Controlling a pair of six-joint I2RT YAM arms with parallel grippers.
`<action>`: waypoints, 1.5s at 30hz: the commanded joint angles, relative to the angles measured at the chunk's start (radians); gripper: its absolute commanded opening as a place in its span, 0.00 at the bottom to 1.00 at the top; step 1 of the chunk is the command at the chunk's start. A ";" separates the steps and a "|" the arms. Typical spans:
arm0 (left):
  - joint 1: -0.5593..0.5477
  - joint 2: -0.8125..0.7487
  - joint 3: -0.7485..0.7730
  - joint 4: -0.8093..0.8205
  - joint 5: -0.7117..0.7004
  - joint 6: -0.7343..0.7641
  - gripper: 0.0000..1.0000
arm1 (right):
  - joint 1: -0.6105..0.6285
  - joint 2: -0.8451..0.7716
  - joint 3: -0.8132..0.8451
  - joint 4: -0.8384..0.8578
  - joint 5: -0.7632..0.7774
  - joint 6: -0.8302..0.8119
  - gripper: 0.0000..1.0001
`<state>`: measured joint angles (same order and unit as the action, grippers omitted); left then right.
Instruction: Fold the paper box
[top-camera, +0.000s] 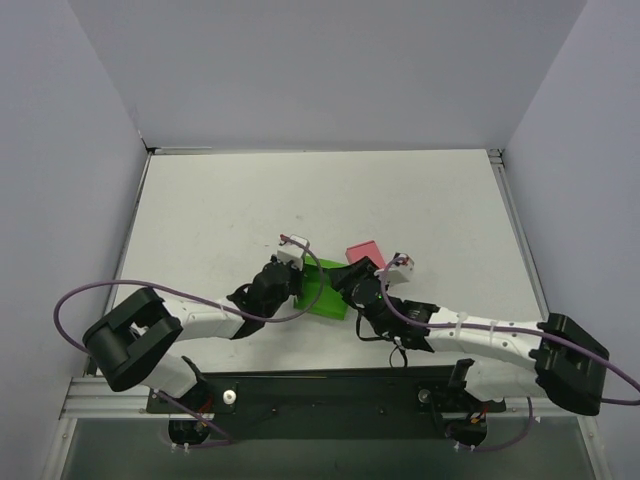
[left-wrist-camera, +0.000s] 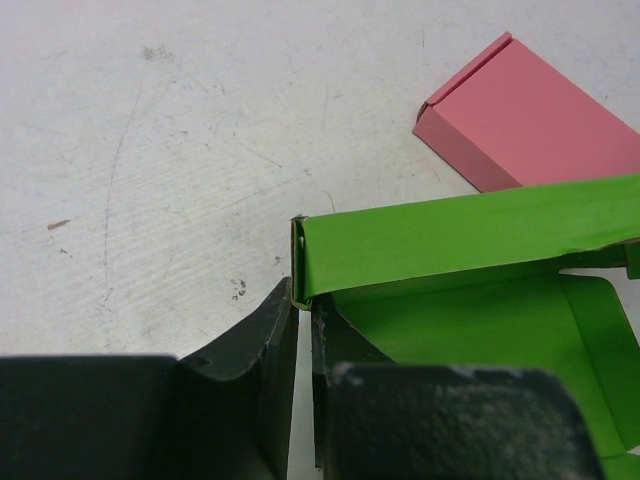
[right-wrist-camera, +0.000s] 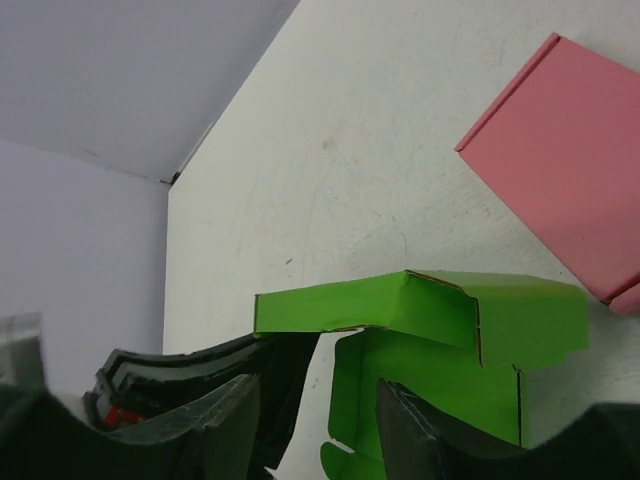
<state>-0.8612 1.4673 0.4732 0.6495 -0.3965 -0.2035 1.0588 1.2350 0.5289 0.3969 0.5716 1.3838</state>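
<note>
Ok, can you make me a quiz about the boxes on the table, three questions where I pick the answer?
1. Where is the pink box compared with the green box?
A) inside it
B) right beside it, on the far side
C) underneath it

2. How many boxes are on the table?
A) one
B) two
C) four

3. How is the green box?
A) a flat sheet
B) closed up
C) open, with its inside showing

Answers:
1 B: the top view shows pink just beyond green.
2 B: there is one green box and one pink box.
3 C: the left wrist view looks past a standing wall into its inside.
</note>
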 joint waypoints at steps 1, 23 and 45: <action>0.045 -0.038 0.060 -0.209 0.106 -0.074 0.00 | 0.004 -0.141 -0.010 -0.093 -0.030 -0.176 0.53; 0.142 -0.114 0.108 -0.458 0.268 -0.182 0.00 | 0.061 0.027 0.074 -0.251 0.069 -0.756 0.63; 0.151 -0.127 0.096 -0.478 0.213 -0.206 0.00 | 0.101 0.225 0.172 -0.257 0.323 -0.732 0.00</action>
<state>-0.7177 1.3556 0.5430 0.1787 -0.1406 -0.4061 1.1534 1.4597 0.6701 0.1635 0.8383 0.6365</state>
